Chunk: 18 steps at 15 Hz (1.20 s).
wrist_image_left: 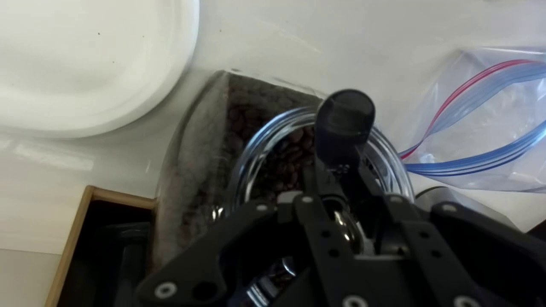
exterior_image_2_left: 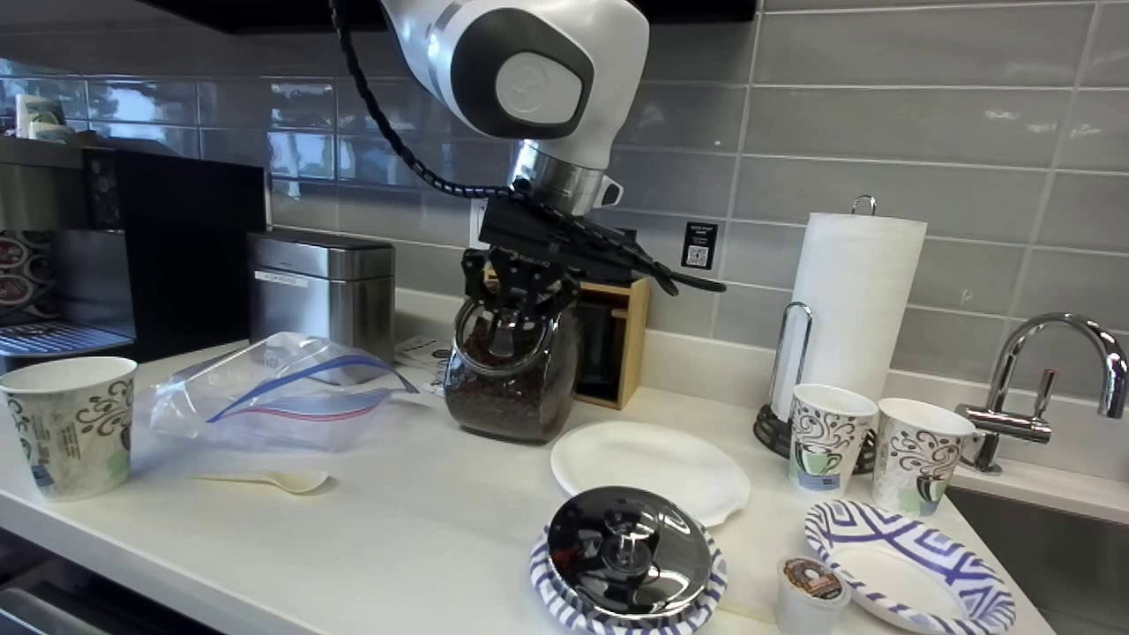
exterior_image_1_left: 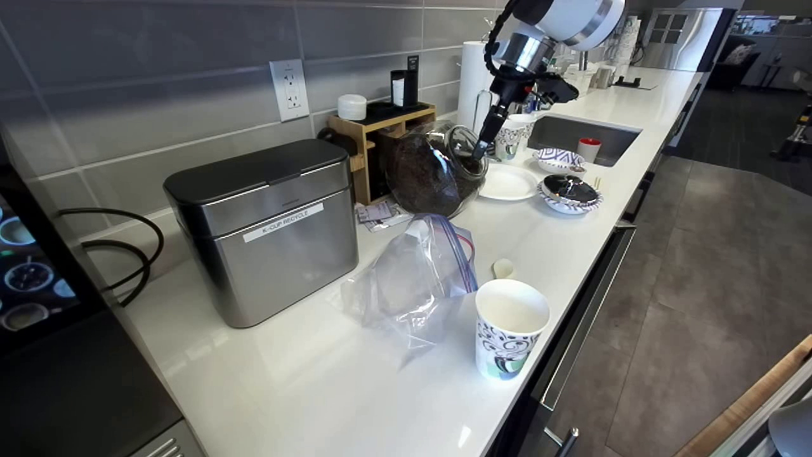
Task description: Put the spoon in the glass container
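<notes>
One crooked release from my fingers (exterior_image_1_left: 490, 125), gripping the black round-ended spoon (wrist_image_left: 345, 123), may miss the bulbous brown glass container (exterior_image_2_left: 512, 397).

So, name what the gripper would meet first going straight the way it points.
Most likely the dark beans inside the glass container: the gripper points in past its rim. Depth is unclear, so it might catch that rim first.

A sink (exterior_image_2_left: 1058, 538) and faucet (exterior_image_2_left: 1005, 425) show a kitchen
</notes>
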{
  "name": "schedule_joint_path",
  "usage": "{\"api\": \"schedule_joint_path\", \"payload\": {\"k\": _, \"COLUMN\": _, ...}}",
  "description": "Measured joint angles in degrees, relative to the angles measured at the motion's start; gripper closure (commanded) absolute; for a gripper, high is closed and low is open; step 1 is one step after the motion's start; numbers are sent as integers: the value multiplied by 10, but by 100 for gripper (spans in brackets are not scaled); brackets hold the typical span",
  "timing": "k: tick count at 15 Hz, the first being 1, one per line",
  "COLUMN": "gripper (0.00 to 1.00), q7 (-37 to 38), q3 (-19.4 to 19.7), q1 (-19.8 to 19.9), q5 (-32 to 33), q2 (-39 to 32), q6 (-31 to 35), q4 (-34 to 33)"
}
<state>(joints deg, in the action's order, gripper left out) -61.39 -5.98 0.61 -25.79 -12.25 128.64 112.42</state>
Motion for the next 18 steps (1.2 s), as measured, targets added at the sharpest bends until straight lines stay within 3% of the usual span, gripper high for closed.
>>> {"api": "schedule_joint_path", "payload": {"k": 8, "gripper": 94, "q7": 44, "q3": -16, "q1": -2, "q5": -8, "q2": -14, "q6": 73, "q4": 1}}
{"api": "schedule_joint_path", "payload": {"k": 18, "gripper": 94, "q7": 66, "q3": -32, "q1": -2, "q5": -38, "q2": -27, "q6": 84, "q4": 1}}
